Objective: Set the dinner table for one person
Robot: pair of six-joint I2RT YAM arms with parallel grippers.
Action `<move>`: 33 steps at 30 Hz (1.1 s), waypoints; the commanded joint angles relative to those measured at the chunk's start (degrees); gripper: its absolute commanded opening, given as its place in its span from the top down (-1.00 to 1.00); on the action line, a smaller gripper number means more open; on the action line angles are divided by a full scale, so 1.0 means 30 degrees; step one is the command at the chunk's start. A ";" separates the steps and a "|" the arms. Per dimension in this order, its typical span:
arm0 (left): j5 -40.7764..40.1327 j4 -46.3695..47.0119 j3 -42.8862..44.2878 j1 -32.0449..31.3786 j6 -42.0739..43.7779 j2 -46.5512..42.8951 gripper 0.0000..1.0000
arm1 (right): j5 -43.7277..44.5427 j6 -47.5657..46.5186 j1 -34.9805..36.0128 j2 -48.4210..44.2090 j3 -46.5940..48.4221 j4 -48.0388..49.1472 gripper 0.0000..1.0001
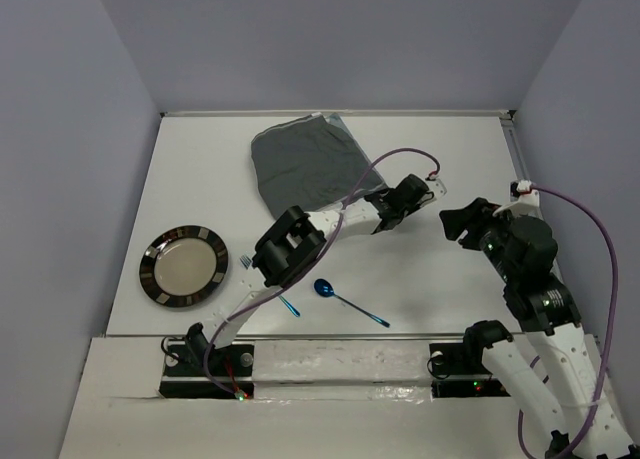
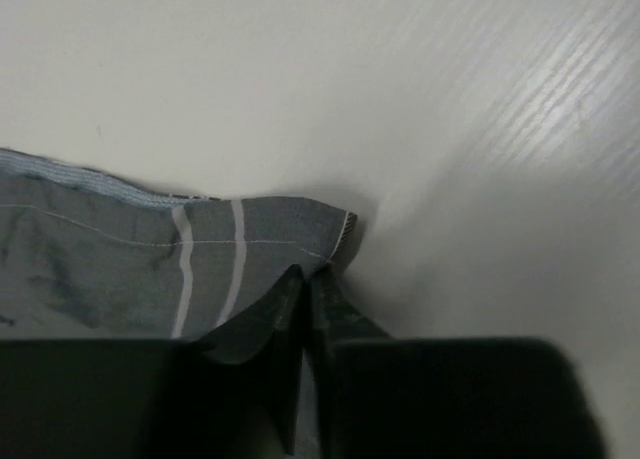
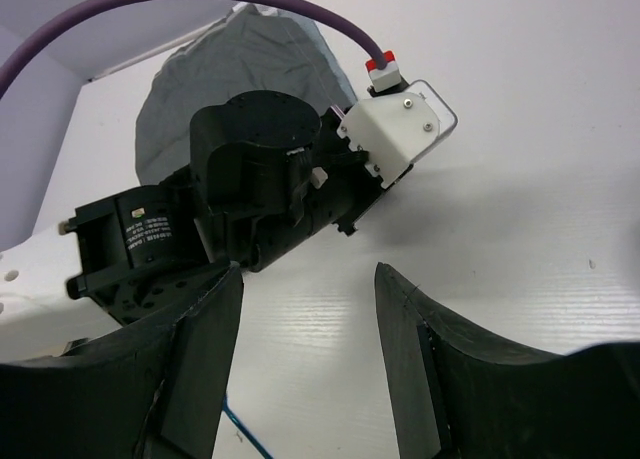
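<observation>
Looks barely started: left gripper [image 2: 308,279] is clamped on the grey mat [image 1: 305,164] corner at the back of the dinner table [image 1: 200,179]. Right gripper [image 3: 310,272] is apart and empty. The plate [image 1: 183,266] and blue spoon [image 1: 345,301] sit unplaced.

Dark grey cloth mat [image 1: 305,169] sits at the far side, kinda rumpled, with its far right corner flipped over to a lighter underside. Up close its hem corner [image 2: 250,229] is bunched up, with two white stripes beside it. Round plate [image 1: 184,266] with a dark banded rim sits off to the left. A blue spoon [image 1: 352,305] lies near the front, and a second blue utensil [image 1: 290,308] just left of it is mostly hidden.
</observation>
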 commanded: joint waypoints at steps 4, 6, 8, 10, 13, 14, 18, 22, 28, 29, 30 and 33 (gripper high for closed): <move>-0.3266 0.1972 0.0907 0.0000 0.0131 -0.1025 1.00 | -0.1406 -0.0599 0.0088 -0.0660 0.0102 0.0704 -0.22; -0.4114 0.2884 0.0321 0.0203 -0.0655 -0.1988 1.00 | -0.1581 -0.0599 0.0088 -0.0691 -0.0015 0.0791 -0.22; -0.4469 0.4024 -0.0758 0.0729 -0.1710 -0.3281 1.00 | -0.1903 -0.0570 0.0088 -0.0545 -0.0220 0.0937 -0.22; -0.4907 0.4556 -0.1611 0.1170 -0.3027 -0.5564 1.00 | -0.2400 -0.0541 0.0088 -0.0252 -0.0425 0.1345 -0.23; -0.5963 0.6015 -0.4764 0.1816 -0.6185 -0.9078 1.00 | -0.2140 -0.0541 0.0088 0.1439 -0.0981 0.1962 -0.27; -0.5994 0.6661 -0.5737 0.1933 -0.6749 -0.9987 1.00 | -0.2255 -0.0512 0.0088 0.1448 -0.1128 0.2167 -0.28; -0.7396 0.8543 -0.9959 0.2606 -0.9474 -1.4555 1.00 | -0.2989 -0.0133 0.1050 0.5244 -0.1567 0.3659 -0.33; -0.7955 0.9039 -1.3678 0.3777 -1.2316 -1.7717 1.00 | -0.1615 0.0511 0.3715 0.8698 -0.1629 0.6176 -0.36; -0.8484 1.0359 -1.9716 0.5389 -1.4692 -2.2325 1.00 | -0.0645 0.1861 0.6298 1.4793 -0.0809 0.9870 -0.34; -0.8572 1.0446 -2.0243 0.5507 -1.4840 -2.2765 1.00 | -0.0297 0.1949 0.6298 1.5446 -0.0575 1.0077 -0.34; -0.8601 1.0534 -2.1177 0.5711 -1.4957 -2.3553 1.00 | 0.0054 0.1978 0.6298 1.6090 0.0094 1.0224 -0.33; -0.8749 1.0943 -2.2823 0.5947 -1.5514 -2.4814 1.00 | 0.0410 0.2387 0.6298 1.8581 0.1475 1.0693 -0.27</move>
